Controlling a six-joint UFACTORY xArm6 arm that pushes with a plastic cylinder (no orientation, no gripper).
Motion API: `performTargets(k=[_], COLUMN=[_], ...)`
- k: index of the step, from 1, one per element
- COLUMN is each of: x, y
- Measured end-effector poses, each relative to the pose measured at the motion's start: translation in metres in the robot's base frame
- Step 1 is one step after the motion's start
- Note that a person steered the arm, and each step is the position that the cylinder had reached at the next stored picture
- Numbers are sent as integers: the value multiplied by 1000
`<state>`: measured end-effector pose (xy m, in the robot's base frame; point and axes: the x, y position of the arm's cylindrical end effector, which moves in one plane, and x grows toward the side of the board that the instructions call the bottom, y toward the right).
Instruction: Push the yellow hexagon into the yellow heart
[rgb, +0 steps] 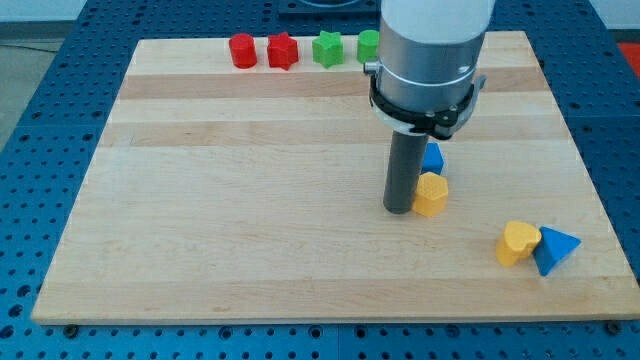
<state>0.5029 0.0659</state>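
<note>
While my tip (399, 209) touches one yellow hexagon (431, 194), two reds, two greens, two blues.

This is a robotics lab bench. A pale wooden table (250, 200) lies on a blue metal plate (40, 150) drilled with a regular grid of mounting holes, and a grey and white robot arm (430, 60) stands over it.

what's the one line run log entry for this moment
tip: my tip at left side of yellow hexagon | target: yellow heart to lower right, apart from hexagon, touching blue block | status: not yet joined
</note>
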Motion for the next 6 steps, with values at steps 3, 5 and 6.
performTargets(k=[3,5,6], x=[-40,-12,-4], y=[43,32,16])
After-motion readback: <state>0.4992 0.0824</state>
